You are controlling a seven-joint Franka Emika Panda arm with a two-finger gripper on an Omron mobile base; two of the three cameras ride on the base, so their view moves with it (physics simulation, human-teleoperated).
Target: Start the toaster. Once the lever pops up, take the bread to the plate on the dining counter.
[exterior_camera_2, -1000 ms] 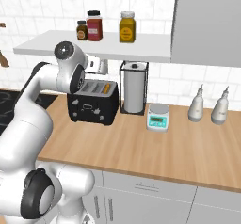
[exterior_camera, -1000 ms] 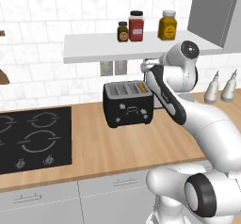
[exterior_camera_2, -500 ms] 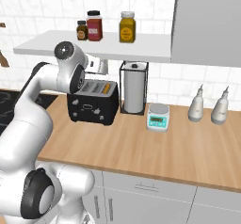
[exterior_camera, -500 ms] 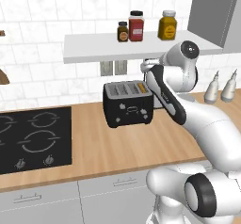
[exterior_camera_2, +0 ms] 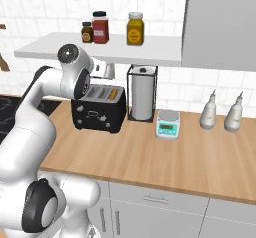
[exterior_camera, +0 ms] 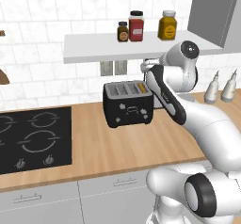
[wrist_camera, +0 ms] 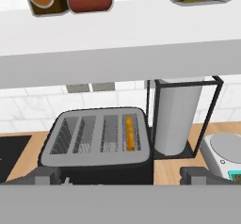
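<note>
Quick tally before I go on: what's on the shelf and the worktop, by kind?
Jars: 3
Toaster: 1
Bread: 1
Paper roll: 1
Scale: 1
Bottles: 2
Total: 9

White tiled wall (exterior_camera: 42, 44) behind, with a grey double socket (exterior_camera: 113, 68) under a white shelf (exterior_camera_2: 100, 49) carrying three jars (exterior_camera: 136, 25). Wooden worktop (exterior_camera_2: 190, 152) over grey cabinets (exterior_camera: 56, 199), a black hob (exterior_camera: 33, 140) set into it at the left, a grey wall cabinet (exterior_camera_2: 220, 27) up at the right. Along the wall, a paper towel roll in a black frame (exterior_camera_2: 142, 94), a small kitchen scale (exterior_camera_2: 167, 124) just beside it, and two pale bottles (exterior_camera_2: 222, 113) further right.
</note>
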